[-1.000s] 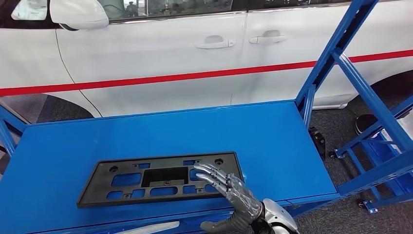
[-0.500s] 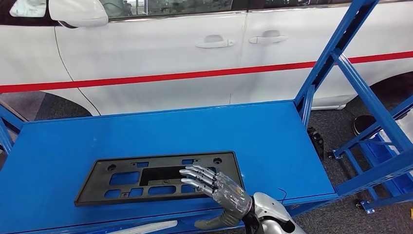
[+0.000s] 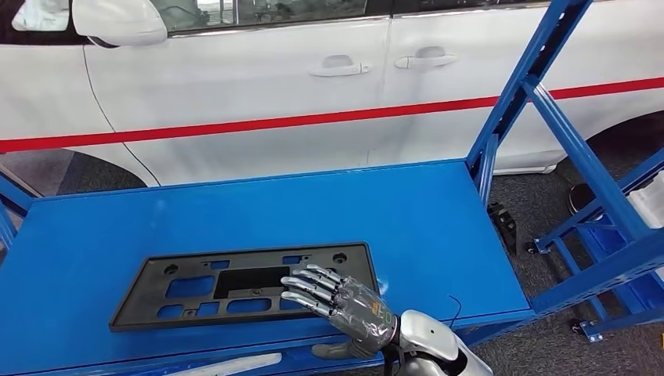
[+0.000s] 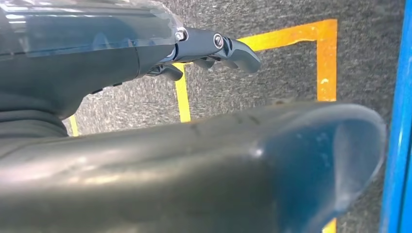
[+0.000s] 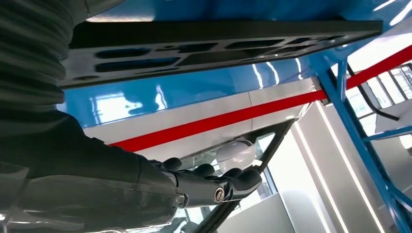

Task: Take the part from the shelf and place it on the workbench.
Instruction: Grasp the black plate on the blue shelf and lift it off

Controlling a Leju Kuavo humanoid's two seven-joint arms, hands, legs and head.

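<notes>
Since a second ago your right hand (image 3: 338, 298) has slid left over the black plate (image 3: 235, 286), fingers spread, gripping nothing. That plate lies flat near the front edge of the blue bench (image 3: 438, 227). Your left hand (image 4: 214, 46) hangs empty, fingers loosely apart. Behind the bench stands a white car (image 3: 258, 86).

The part (image 3: 235, 287) lies on the shelf (image 3: 438, 227), car (image 3: 258, 86) behind it.

We see our left hand (image 4: 214, 46), fingers apart, above grey carpet (image 4: 291, 73) marked with yellow tape (image 4: 326, 53)
</notes>
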